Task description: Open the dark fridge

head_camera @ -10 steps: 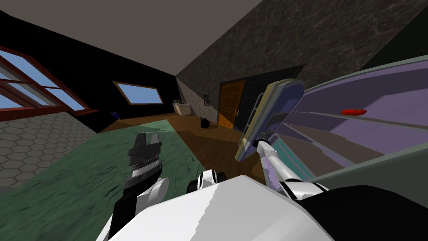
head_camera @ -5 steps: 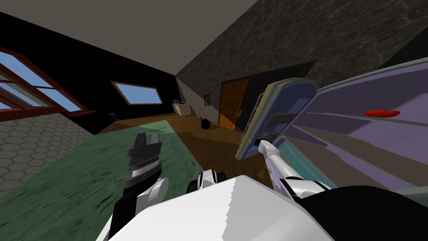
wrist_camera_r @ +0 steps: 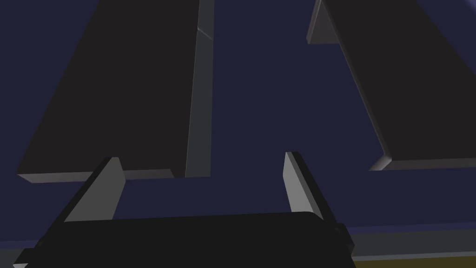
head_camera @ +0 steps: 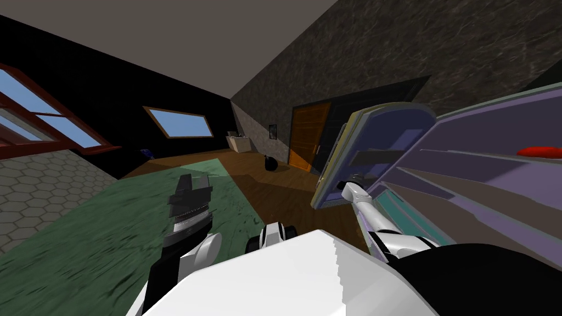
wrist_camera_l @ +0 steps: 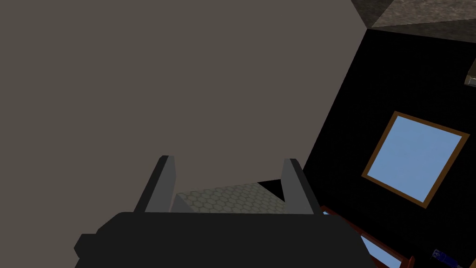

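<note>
**Item: fridge** (head_camera: 483, 181). It stands close on my right, cabinet open to the room. Grey-violet shelves and liner are in plain sight, with one small red thing (head_camera: 540, 152) lying on an upper shelf.

**Part: fridge door** (head_camera: 378, 148). It is swung well out from the cabinet and stands roughly edge-on to me. The dark navy inner face (wrist_camera_r: 260, 93) carries two dark door bins (wrist_camera_r: 116, 93), seen from close up in the right wrist view.

**Right gripper** (wrist_camera_r: 201, 158). It sits at the foot of the door's inner side (head_camera: 351, 184), with the arm reaching out along the cabinet front. Its fingers are spread with nothing between them. Whether they touch the door face cannot be told.

**Left gripper** (wrist_camera_l: 228, 159). It is held up on my left over the green rug (head_camera: 110, 230), well apart from the fridge. Its fingers are spread and it carries nothing.

**Progress.** By my reading the opening is largely done: the door is off its seal and stands at a wide angle. All that may be left is a last push wider and drawing the arm clear.

**Markings.** No brand, label or writing can be read on the door, the bins or the cabinet.

**Surroundings.** There is a wooden floor (head_camera: 274, 186) beyond the rug and an orange door (head_camera: 307, 137) in the mottled stone wall (head_camera: 411, 49). A small black round thing (head_camera: 269, 162) sits on the floor near that door. A window (head_camera: 178, 122) is set in a black area.
</note>
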